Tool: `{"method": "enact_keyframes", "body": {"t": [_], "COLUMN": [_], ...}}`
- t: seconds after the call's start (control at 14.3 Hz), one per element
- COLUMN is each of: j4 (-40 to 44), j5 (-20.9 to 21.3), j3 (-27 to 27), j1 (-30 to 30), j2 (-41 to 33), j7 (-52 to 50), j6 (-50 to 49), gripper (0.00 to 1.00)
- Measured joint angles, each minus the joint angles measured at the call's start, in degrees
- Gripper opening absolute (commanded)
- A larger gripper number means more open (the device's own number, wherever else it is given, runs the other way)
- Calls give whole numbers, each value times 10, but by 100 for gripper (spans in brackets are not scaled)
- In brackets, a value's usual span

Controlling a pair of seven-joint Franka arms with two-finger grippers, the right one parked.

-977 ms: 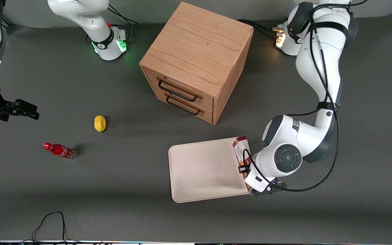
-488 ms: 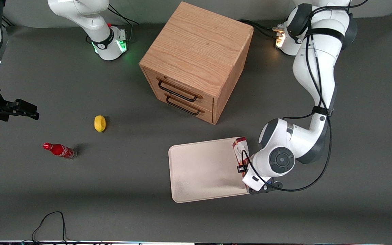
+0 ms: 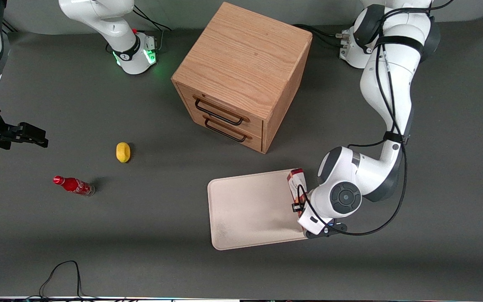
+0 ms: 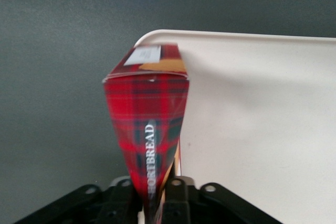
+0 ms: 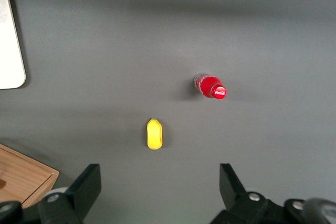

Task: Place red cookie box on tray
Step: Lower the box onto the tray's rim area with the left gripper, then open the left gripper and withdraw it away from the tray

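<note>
Carrying step, near its end. Tray (image 3: 250, 212) low and centre in the front view, cabinet (image 3: 241, 71) above it. Box (image 3: 297, 182) held on edge over the tray's rim at the working arm's end, pinched by the clenched fingers of the gripper (image 4: 157, 195). Next, probably: shift inward over the tray, lower, lay flat, release. Readable on the tartan box (image 4: 149, 124): "SHORTBREAD".

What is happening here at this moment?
The left arm's gripper is shut on the red cookie box and holds it on its narrow edge over the rim of the tray, at the tray's end toward the working arm. The box is not yet lying flat on the tray.
</note>
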Motion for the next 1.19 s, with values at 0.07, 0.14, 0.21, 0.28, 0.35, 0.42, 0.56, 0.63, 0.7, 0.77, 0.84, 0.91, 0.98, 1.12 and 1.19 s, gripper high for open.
{"method": "enact_keyframes", "body": {"t": [0.07, 0.14, 0.21, 0.28, 0.35, 0.42, 0.56, 0.63, 0.7, 0.77, 0.84, 0.91, 0.98, 1.12, 1.19], "j4": [0, 0, 0, 0, 0, 0, 0, 0, 0, 0, 1, 2, 3, 0, -6], "j5": [0, 0, 0, 0, 0, 0, 0, 0, 0, 0, 0, 1, 1, 0, -1], "j3": [0, 0, 0, 0, 0, 0, 0, 0, 0, 0, 0, 1, 1, 1, 1], "j1": [0, 0, 0, 0, 0, 0, 0, 0, 0, 0, 1, 2, 8, 22, 27], "j2": [0, 0, 0, 0, 0, 0, 0, 0, 0, -1, -2, -5, -13, -46, -72], "j7": [0, 0, 0, 0, 0, 0, 0, 0, 0, 0, 0, 1, 6, 19, 23], "j6": [0, 1, 2, 2, 2, 3, 3, 3, 3, 3, 3, -5, -31, -88, -112], "gripper": [100, 100, 100, 100, 100, 100, 100, 100, 100, 100, 100, 100, 100, 100, 99]}}
